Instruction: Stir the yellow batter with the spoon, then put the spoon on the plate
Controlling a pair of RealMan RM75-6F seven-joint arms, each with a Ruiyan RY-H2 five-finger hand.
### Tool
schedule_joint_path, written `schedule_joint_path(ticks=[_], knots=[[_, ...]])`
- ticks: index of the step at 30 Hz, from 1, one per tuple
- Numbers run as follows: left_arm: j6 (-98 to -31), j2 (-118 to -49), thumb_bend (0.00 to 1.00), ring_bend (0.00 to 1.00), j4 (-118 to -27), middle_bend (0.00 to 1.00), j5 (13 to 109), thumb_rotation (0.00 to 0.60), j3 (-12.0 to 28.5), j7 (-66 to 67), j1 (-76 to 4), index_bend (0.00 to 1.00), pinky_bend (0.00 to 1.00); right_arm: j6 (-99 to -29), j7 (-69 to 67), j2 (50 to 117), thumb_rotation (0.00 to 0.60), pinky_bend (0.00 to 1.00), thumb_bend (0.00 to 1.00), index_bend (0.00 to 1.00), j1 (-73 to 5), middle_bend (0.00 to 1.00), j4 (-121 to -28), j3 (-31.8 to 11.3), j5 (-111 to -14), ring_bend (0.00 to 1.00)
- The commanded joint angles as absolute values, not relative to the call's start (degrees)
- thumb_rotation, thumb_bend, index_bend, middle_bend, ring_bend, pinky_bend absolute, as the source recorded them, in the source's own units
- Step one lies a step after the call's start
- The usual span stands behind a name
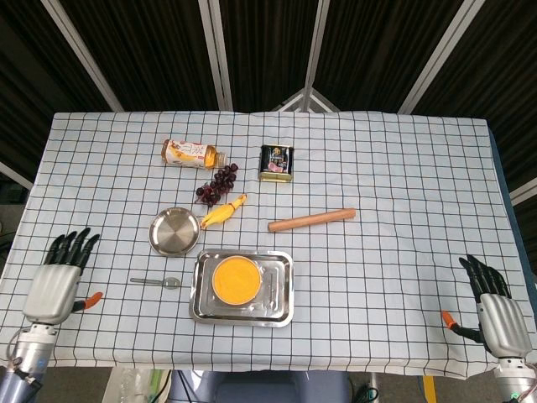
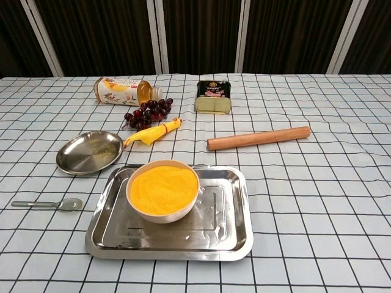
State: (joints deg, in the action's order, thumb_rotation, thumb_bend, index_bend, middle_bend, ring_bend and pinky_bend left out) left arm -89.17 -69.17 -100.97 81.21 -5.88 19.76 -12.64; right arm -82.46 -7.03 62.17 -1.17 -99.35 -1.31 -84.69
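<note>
though both lie outside the chest view, left robot hand (image 1: 59, 277) and right robot hand (image 1: 495, 311) empty, fingers apart.

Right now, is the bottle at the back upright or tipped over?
Tipped over. The bottle lies on its side on the tablecloth, cap end toward the grapes, label facing up in the head view.

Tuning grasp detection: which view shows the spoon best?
Chest view: the spoon is larger there, its bowl and handle distinct on the cloth left of the tray. Head view shows the spoon whole from above, but small and faint.
</note>
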Motion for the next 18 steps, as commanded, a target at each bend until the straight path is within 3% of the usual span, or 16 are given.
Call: schedule_joint_path(ticks=[1, 18], knots=[[-93.35, -66.89, 0.09, 0.0, -97.2, 0.0, 84.62, 0.6, -7.85, 14.83, -8.82, 0.0, 0.0, -82.63, -7.01, 62.29, 0.6, 0.0, 0.32, 0.0, -1.15, 0.0, -99.21, -1.3, -84.95, 0.0], [-90.93, -66.35, 0.09, 0.0, -96.67, 0.0, 85.34, 0.6, -6.68, 12.52, -7.5, 0.0, 0.0, -81.06, -7.9, 62.05, 0.6, 0.0, 0.32, 0.0, -1.56, 0.0, -99.49, -1.26, -83.81, 0.0]])
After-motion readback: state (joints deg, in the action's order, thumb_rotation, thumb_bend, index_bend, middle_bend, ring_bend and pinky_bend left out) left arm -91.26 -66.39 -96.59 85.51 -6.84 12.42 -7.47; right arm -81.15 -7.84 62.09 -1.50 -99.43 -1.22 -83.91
